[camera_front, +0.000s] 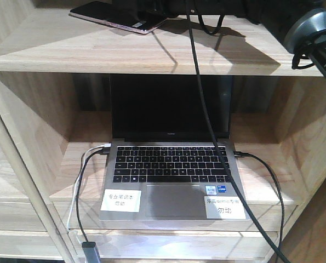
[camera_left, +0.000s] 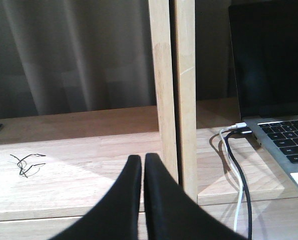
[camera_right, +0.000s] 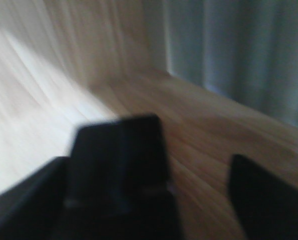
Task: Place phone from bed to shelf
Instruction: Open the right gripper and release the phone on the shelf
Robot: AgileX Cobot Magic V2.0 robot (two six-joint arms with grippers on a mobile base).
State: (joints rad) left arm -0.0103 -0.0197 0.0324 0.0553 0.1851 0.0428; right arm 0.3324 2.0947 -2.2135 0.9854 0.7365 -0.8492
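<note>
The phone (camera_front: 119, 16) lies flat on the top plank of the light wooden shelf (camera_front: 152, 55), at the upper left of the front view. My right gripper (camera_right: 147, 161) hangs over that plank, open. The blurred dark phone (camera_right: 118, 170) sits next to its left finger, with a wide gap to the right finger (camera_right: 264, 200). In the front view only the right arm's black body (camera_front: 217, 8) shows. My left gripper (camera_left: 142, 160) is shut on nothing, low in front of a shelf upright (camera_left: 174, 100). The bed is out of view.
An open grey laptop (camera_front: 171, 164) with two white labels fills the compartment below the phone. Black and white cables (camera_front: 80, 186) run from its sides, and one black cable (camera_front: 206, 109) hangs down across it. A grey curtain (camera_left: 73, 55) hangs behind the shelf.
</note>
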